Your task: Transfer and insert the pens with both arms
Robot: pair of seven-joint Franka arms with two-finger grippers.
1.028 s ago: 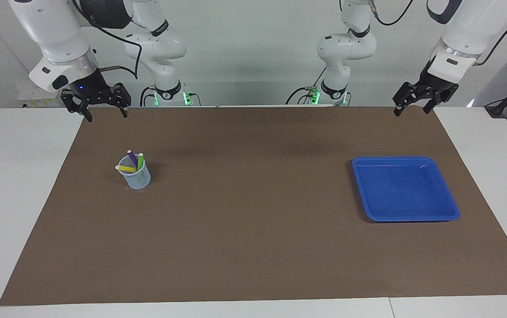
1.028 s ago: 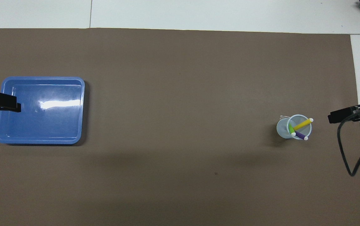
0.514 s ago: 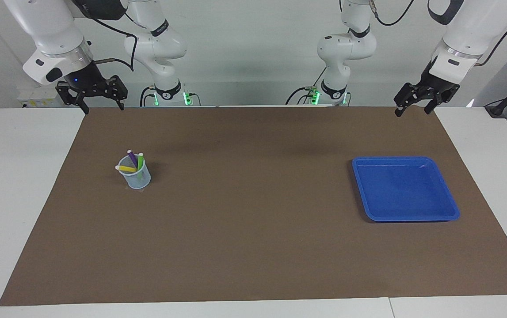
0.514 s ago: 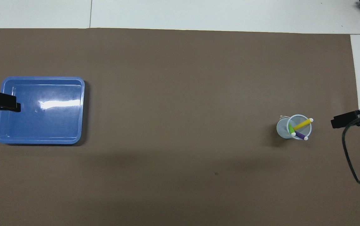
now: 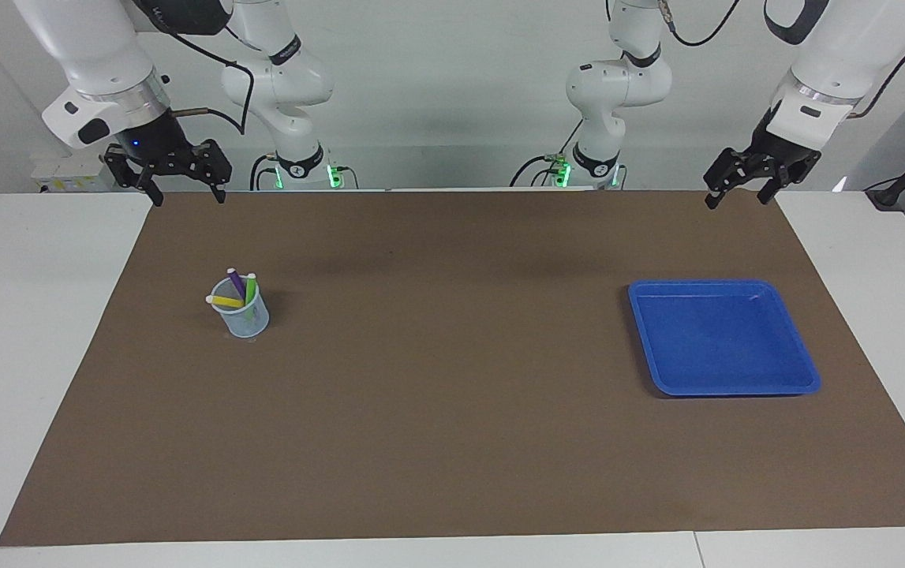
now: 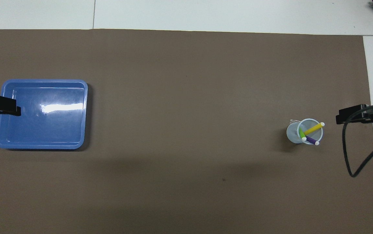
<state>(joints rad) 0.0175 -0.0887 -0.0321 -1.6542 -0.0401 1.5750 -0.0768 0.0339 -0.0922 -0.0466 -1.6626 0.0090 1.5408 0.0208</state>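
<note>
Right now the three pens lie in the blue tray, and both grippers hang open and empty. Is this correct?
Not quite. The pens stand in the clear cup; the blue tray holds nothing, as the facing view shows. The left gripper and right gripper do hang open and empty.

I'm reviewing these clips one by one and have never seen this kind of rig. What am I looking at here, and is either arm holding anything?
Two robot arms work at a table covered by a brown mat. One camera faces them; the other looks down from above their end. The right gripper and left gripper hang open and empty above the mat's edge by the robots. Toward the right arm's end stands a clear cup holding the yellow pen, purple pen and green pen. Toward the left arm's end lies an empty blue tray.
</note>
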